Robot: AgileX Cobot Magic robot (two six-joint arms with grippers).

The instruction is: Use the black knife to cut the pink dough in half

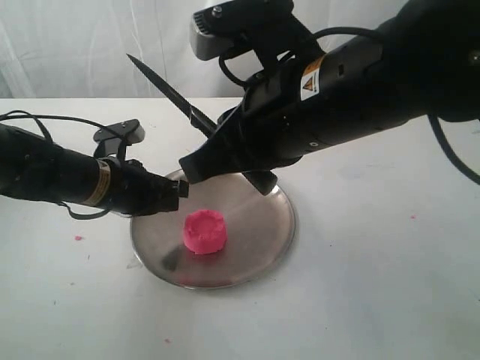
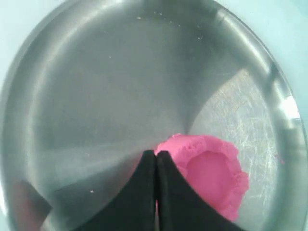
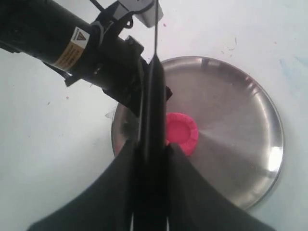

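the dough (image 1: 205, 231) lies whole and uncut on the plate (image 1: 262, 251), a little toward 9 o'clock of its middle, on the tabletop (image 1: 375, 300). the left tool (image 2: 155, 161) is closed and empty, its tips just beside the dough. above, the right tool (image 3: 150, 149) clamps the knife (image 1: 169, 92), blade raised toward 10 o'clock. the cut itself is all left, i judge.

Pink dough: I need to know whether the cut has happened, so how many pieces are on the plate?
1. The pink dough sits whole, near the middle of the steel plate. No second piece shows in any view.
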